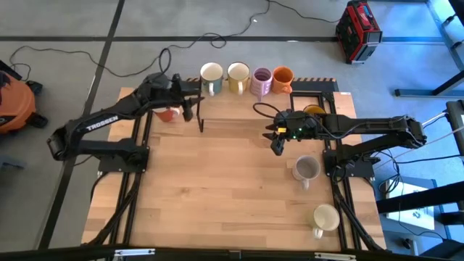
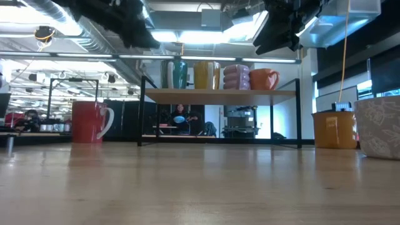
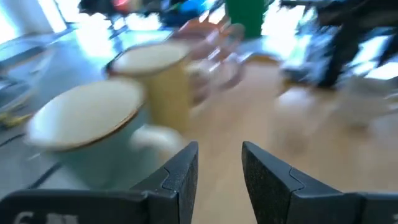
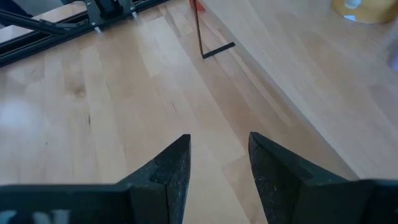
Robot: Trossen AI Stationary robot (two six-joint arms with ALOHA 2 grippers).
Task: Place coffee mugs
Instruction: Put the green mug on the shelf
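Note:
Four coffee mugs stand in a row on a raised wooden shelf (image 1: 232,106) at the far edge: teal (image 1: 211,75), yellow (image 1: 238,75), purple (image 1: 261,80) and orange (image 1: 283,77). On the table stand a red mug (image 1: 169,114), a mustard mug (image 1: 314,110), a grey mug (image 1: 306,169) and a cream mug (image 1: 325,217). My left gripper (image 1: 194,88) hovers open and empty just left of the teal mug (image 3: 87,124). My right gripper (image 1: 278,139) hangs open and empty above the bare table, far of the grey mug.
The shelf stands on thin black legs (image 4: 199,31), with open space beneath it (image 2: 219,119). Black frame rails (image 1: 341,188) run along both table sides. Bare wood fills the table's middle and near left (image 1: 217,196).

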